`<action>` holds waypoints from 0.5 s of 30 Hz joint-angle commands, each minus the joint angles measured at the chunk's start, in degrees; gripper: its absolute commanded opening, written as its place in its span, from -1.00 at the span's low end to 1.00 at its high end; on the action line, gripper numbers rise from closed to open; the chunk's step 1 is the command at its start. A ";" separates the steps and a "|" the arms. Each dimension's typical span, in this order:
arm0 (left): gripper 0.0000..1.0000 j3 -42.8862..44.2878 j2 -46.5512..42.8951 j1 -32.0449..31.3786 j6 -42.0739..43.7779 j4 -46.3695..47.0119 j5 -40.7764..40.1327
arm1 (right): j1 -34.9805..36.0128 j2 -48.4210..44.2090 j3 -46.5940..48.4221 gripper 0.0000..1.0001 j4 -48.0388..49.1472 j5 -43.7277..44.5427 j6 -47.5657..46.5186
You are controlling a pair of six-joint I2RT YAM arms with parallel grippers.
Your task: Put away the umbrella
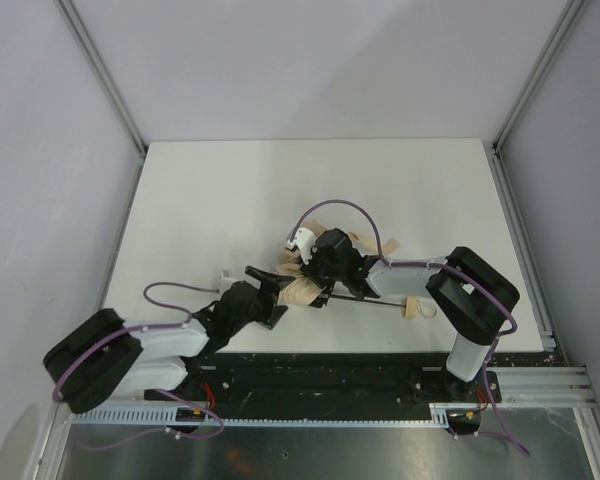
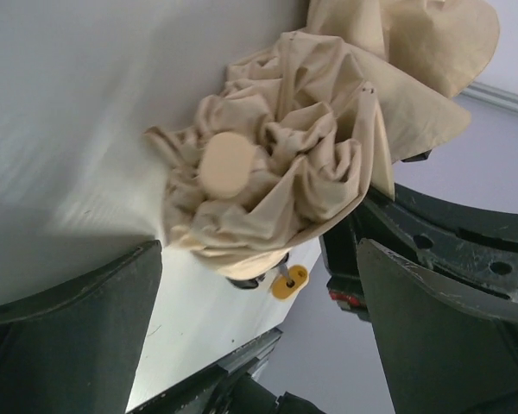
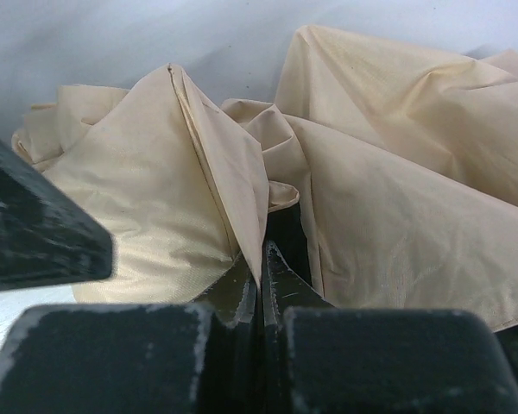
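**A:** While the left gripper (image 2: 259, 259) stands with its jaws spread wide and nothing between them, what does it face?

**B:** It faces the round cap (image 2: 227, 166) at the tip of the umbrella (image 1: 302, 290), with crumpled canopy (image 3: 397, 190) bunched around it. As far as I can tell, it touches neither.

**A:** And the right gripper (image 3: 261, 278)?

**B:** It's closed tight. In its own view a fold of canopy runs down into the tips, so it looks pinched there.

**A:** Where does the umbrella lie?

**B:** On the table (image 1: 230, 190), towards the near edge, between the two grippers. The canopy is at the left end. The thin shaft (image 1: 380, 303) runs right to the handle (image 1: 417, 308), which is just beside the right arm.

**A:** So how far along is it?

**B:** Partway, I'd judge. The canopy is collapsed rather than spread. But it sits loose, with flaps sticking out on the far side. The shaft looks drawn out, not pushed in, and I see no strap wrapped around the cloth.

**A:** What's left?

**B:** Most likely gathering the folds, shortening the shaft and securing the bundle. No sleeve or bin shows, so I cannot tell where it's meant to go.
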 commanded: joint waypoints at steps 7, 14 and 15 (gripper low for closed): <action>0.35 3.76 15.01 0.29 3.11 4.41 -5.17 | -0.38 -0.74 -0.25 -1.00 -2.82 -7.91 0.84; -0.51 5.83 19.12 0.53 10.38 4.39 -9.27 | -0.45 -0.27 0.42 -1.00 -3.17 -13.19 0.30; -0.57 5.97 19.24 0.54 10.91 4.39 -9.27 | -0.57 -0.42 0.64 -1.00 -3.38 -13.47 0.62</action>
